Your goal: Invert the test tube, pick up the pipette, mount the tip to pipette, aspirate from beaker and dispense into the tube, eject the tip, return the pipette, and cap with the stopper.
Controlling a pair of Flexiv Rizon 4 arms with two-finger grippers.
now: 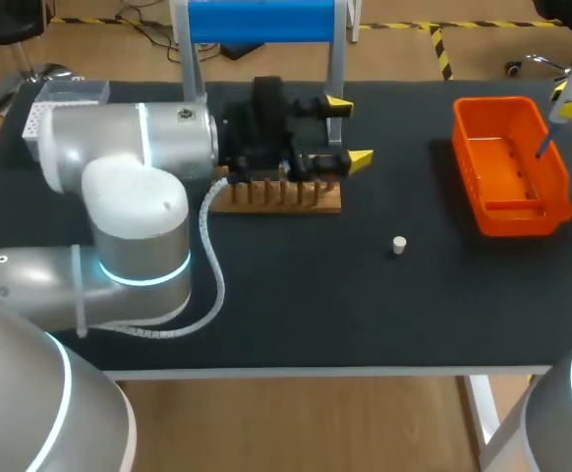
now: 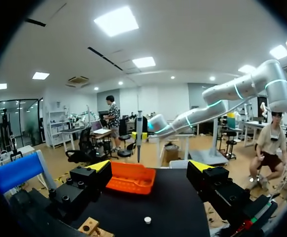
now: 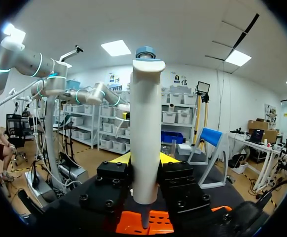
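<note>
Pipette (image 3: 145,133) first: a white barrel with a blue cap, upright, clamped from both sides between the fingers of the right gripper (image 3: 144,160); its narrow lower end hangs over the orange bin (image 1: 522,218) at the table's (image 1: 365,315) far right. Whether a tip is mounted on that end I cannot tell for sure; the head view shows a thin bluish point reaching down into the bin.

The right gripper is only holding the pipette still there; no tip is being ejected. Ejecting a tip later would call for the eject button to be pressed with the nose held inside the bin's walls, so the tip drops in and not onto the table; then the pipette goes back to the blue stand (image 1: 261,20) at the far edge.

Left gripper (image 1: 349,130) sits over the wooden rack (image 1: 276,197), fingers well apart, nothing between them; the arm hides much of the rack, and I cannot make out the tube. The stopper (image 1: 398,245), small and white, stands alone on the table between rack and bin, apart from both, not yet used.
</note>
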